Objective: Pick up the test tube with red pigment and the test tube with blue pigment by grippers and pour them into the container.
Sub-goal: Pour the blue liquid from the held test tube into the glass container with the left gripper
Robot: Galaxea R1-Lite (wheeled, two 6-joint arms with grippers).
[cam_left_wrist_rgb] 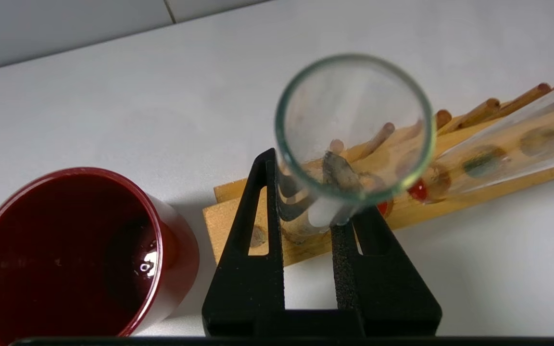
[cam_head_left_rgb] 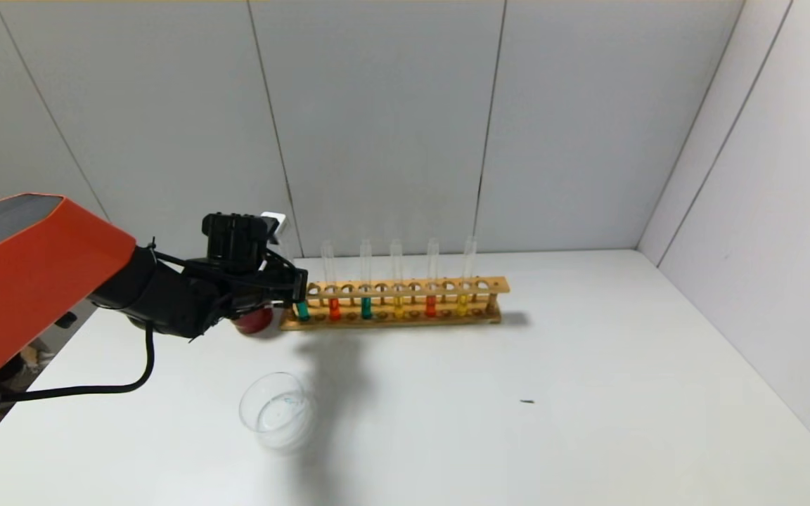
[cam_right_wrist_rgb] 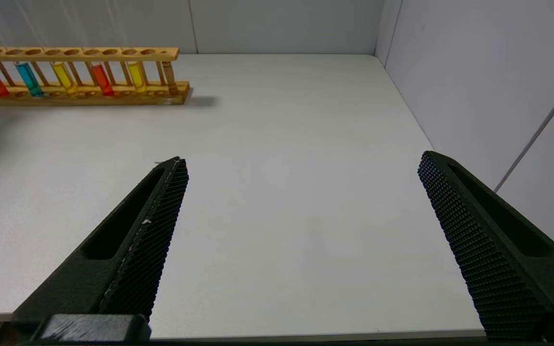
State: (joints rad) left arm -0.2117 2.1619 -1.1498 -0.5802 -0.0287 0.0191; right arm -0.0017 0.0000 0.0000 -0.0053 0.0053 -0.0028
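Gripping an upright tube (cam_left_wrist_rgb: 354, 129) at the rack (cam_head_left_rgb: 405, 287) end with left claw (cam_left_wrist_rgb: 308, 202), dish (cam_head_left_rgb: 277, 411) nearer robot; right claw (cam_right_wrist_rgb: 301, 163) released, idle.

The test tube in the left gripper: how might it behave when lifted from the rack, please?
The test tube looks like thin smooth glass, so probably fragile and apt to slip in the left gripper. A short teal liquid column sits at its bottom, so likely light; its mouth is open, so tipping could spill. The right gripper idles open.
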